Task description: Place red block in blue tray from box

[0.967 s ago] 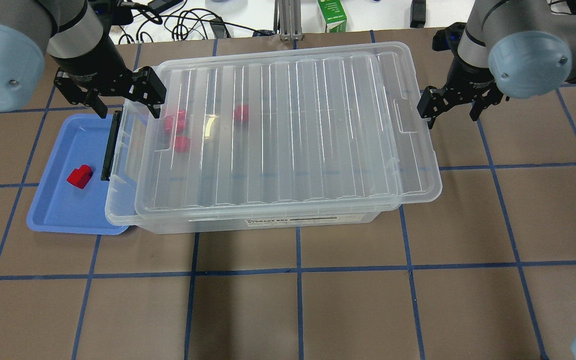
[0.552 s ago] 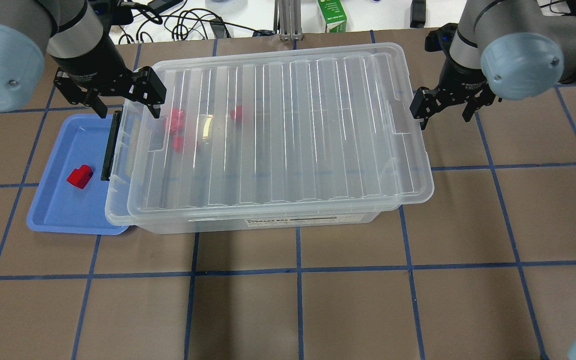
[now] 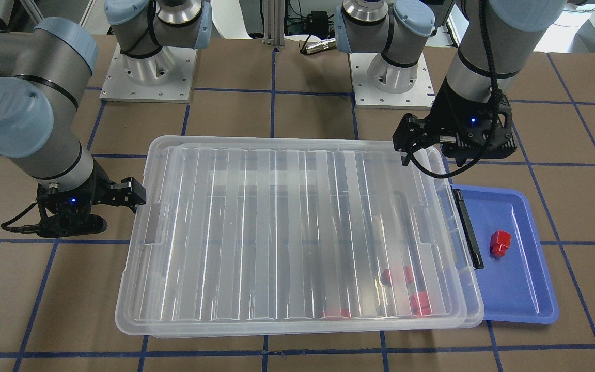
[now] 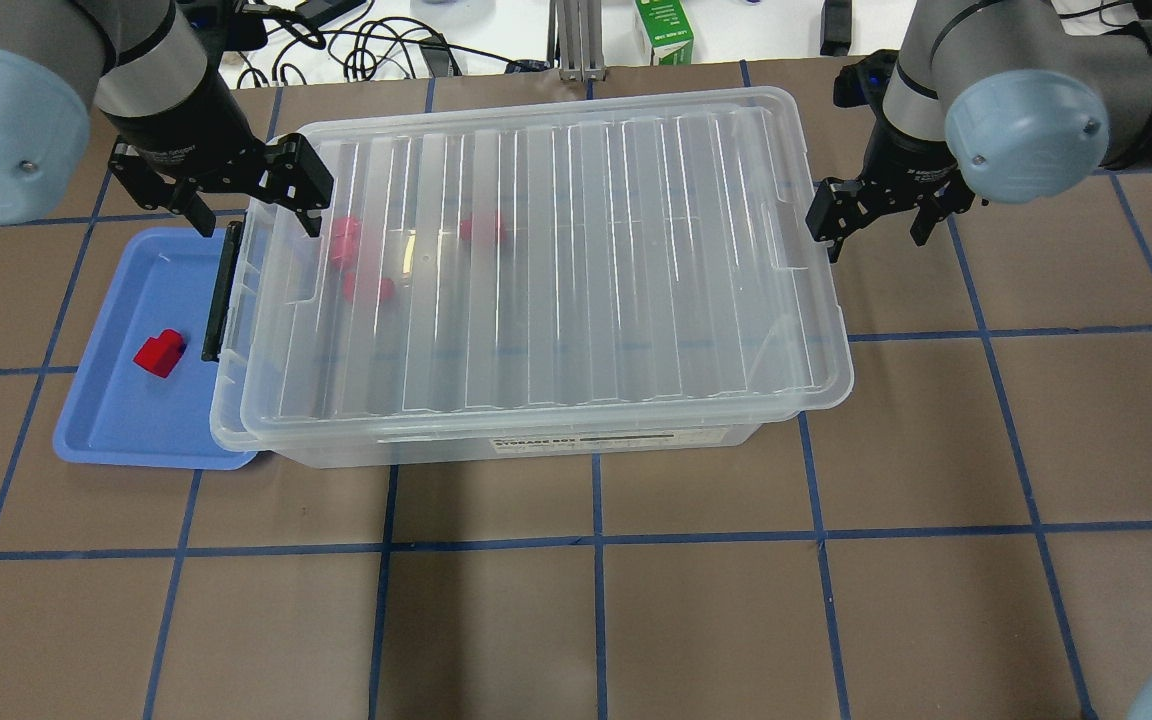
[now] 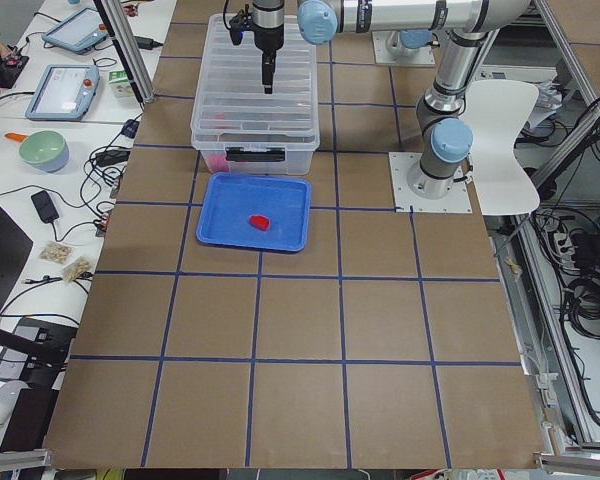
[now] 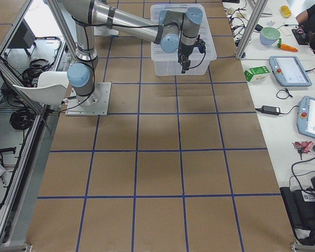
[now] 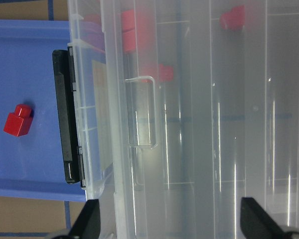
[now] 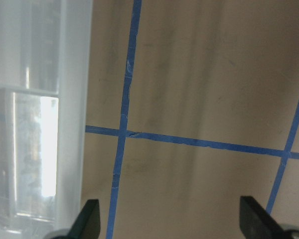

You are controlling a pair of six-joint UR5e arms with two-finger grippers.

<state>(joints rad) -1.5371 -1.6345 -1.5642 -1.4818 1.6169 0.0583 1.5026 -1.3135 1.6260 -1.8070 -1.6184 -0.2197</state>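
One red block (image 4: 158, 352) lies in the blue tray (image 4: 126, 420), also in the left wrist view (image 7: 18, 121). Three red blocks (image 4: 344, 240) show blurred inside the clear box (image 4: 536, 445), under its ribbed lid (image 4: 556, 260). The lid sits slightly askew on the box. The box's black latch (image 4: 219, 290) overhangs the tray. My left gripper (image 4: 254, 205) is open and empty above the box's far left corner. My right gripper (image 4: 874, 228) is open and empty at the lid's right end. One of its fingers (image 4: 824, 222) is right at the lid's edge.
The tray's right side lies under the box's left end. A green carton (image 4: 664, 30) and cables (image 4: 366, 40) lie beyond the table's far edge. Both arm bases (image 3: 147, 67) stand on the robot's side of the box.
The lid has slid left over the box, and my right gripper has moved left with its right end. My left gripper and the block in the tray have not moved.
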